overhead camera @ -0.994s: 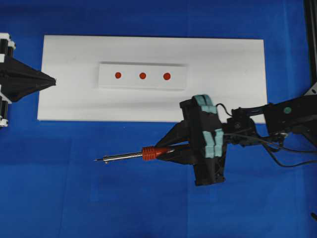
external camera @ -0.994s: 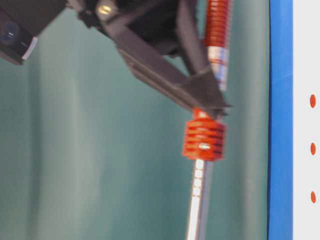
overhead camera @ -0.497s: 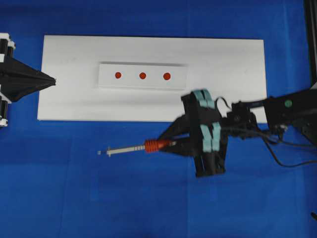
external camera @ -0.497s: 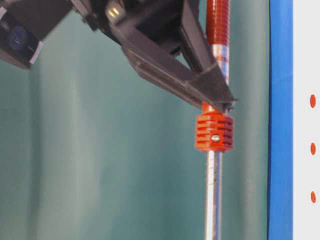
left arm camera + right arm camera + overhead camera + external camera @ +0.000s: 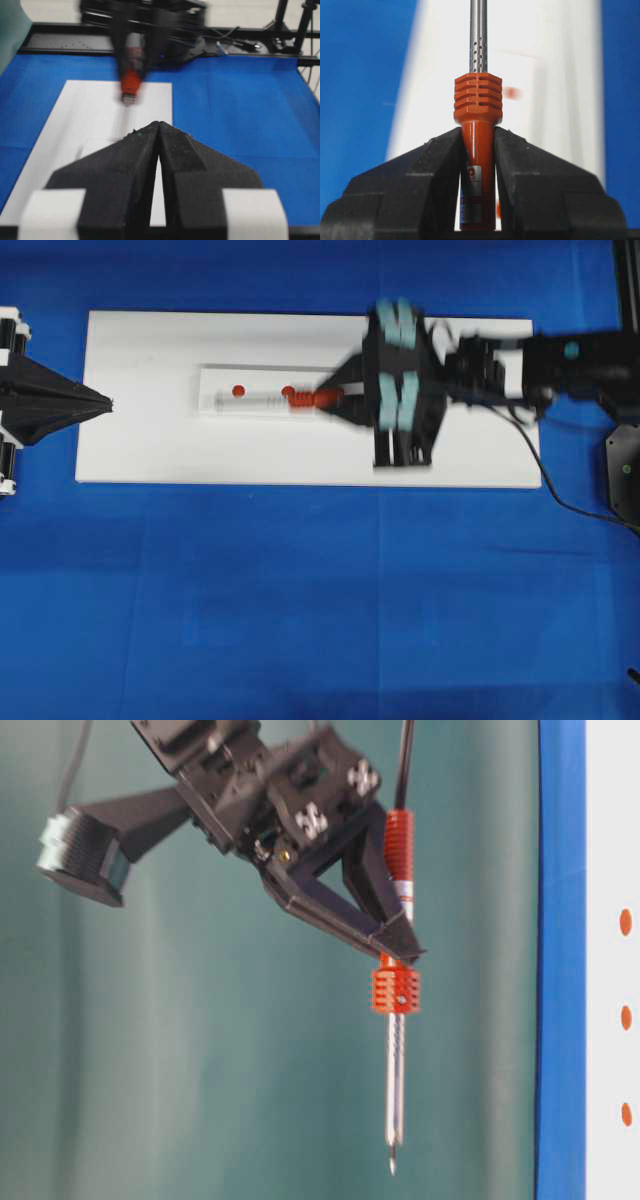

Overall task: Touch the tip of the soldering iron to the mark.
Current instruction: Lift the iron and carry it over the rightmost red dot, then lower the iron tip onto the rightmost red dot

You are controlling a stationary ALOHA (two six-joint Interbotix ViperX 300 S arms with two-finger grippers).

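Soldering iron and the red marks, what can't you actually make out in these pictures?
- Overhead view: the soldering iron is motion-blurred, so its tip cannot be placed against the red marks; the third mark is hidden under the right gripper.
- Right wrist view: the shaft runs off the top edge, tip cut off.
- Left wrist view: the iron is blurred, marks unreadable.

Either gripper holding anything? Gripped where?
Right gripper holds the soldering iron by its orange handle, behind the ribbed collar. Left gripper holds nothing.
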